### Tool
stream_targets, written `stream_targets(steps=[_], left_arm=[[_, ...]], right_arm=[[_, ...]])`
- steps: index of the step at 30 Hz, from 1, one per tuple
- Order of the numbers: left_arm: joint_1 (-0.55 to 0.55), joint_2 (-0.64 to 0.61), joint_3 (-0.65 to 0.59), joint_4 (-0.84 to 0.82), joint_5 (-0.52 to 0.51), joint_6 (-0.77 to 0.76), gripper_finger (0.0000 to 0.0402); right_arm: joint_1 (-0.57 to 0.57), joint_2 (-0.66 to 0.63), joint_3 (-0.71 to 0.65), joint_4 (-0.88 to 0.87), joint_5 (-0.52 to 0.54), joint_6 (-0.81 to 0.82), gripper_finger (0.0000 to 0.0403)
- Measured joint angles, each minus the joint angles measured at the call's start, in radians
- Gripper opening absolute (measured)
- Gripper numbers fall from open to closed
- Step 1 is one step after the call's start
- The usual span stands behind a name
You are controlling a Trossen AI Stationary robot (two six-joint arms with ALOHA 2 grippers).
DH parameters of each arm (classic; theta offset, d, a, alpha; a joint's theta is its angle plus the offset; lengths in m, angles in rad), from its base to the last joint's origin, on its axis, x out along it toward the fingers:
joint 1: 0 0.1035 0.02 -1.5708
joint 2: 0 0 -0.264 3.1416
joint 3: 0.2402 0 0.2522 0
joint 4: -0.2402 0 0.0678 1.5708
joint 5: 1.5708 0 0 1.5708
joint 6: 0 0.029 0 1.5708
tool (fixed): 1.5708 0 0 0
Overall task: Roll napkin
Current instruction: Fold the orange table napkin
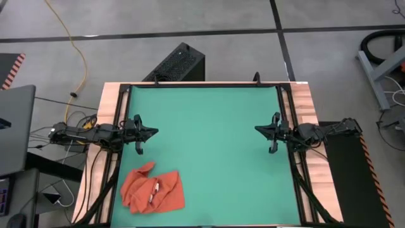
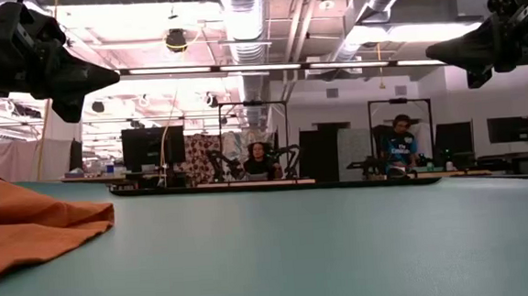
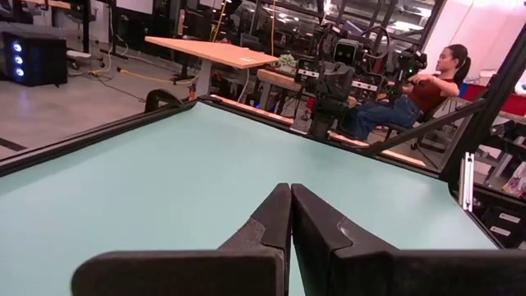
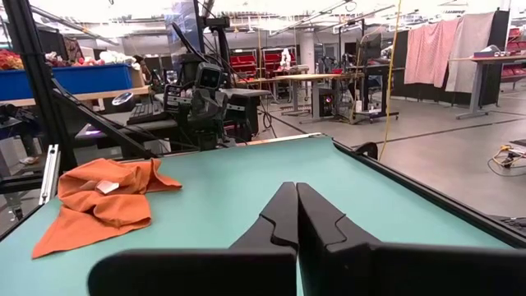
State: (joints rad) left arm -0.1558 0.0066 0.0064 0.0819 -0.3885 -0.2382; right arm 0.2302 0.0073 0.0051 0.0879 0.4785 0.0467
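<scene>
At seven o'clock on the desk lies the crumpled napkin, soft and light, best pinched at one edge, while both grippers' fingers are pressed together.

one napkin, two grippers, three people

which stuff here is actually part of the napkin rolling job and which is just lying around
Part of the job:
- napkin, crumpled on the green mat, white tag showing
- left gripper, shut, apart from the cloth
- right gripper, shut, at the far side

Just lying about:
- black box on the floor behind the table
- yellow cable on the floor
</scene>
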Motion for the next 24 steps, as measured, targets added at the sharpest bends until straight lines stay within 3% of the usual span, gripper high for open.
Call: stream_targets(steps=[3, 8, 12, 19, 24], left_arm=[[0.000, 0.000, 0.000, 0.000, 0.000, -0.002, 0.0000], [0.000, 0.000, 0.000, 0.000, 0.000, -0.010, 0.0000], [0.000, 0.000, 0.000, 0.000, -0.002, -0.046, 0.0000], [0.001, 0.000, 0.000, 0.005, -0.055, -0.047, 0.0000], [0.000, 0.000, 0.000, 0.014, -0.066, -0.091, 0.0000]], right_arm=[[-0.012, 0.000, 0.000, 0.001, 0.012, 0.028, 0.0012], [-0.001, 0.000, 0.000, 0.000, -0.035, 0.417, 0.0012], [-0.003, 0.000, 0.000, 0.000, -0.035, 0.555, 0.0012], [-0.003, 0.000, 0.000, 0.000, -0.035, 0.605, 0.0012], [-0.003, 0.000, 0.000, -0.001, -0.035, 0.523, 0.0012]])
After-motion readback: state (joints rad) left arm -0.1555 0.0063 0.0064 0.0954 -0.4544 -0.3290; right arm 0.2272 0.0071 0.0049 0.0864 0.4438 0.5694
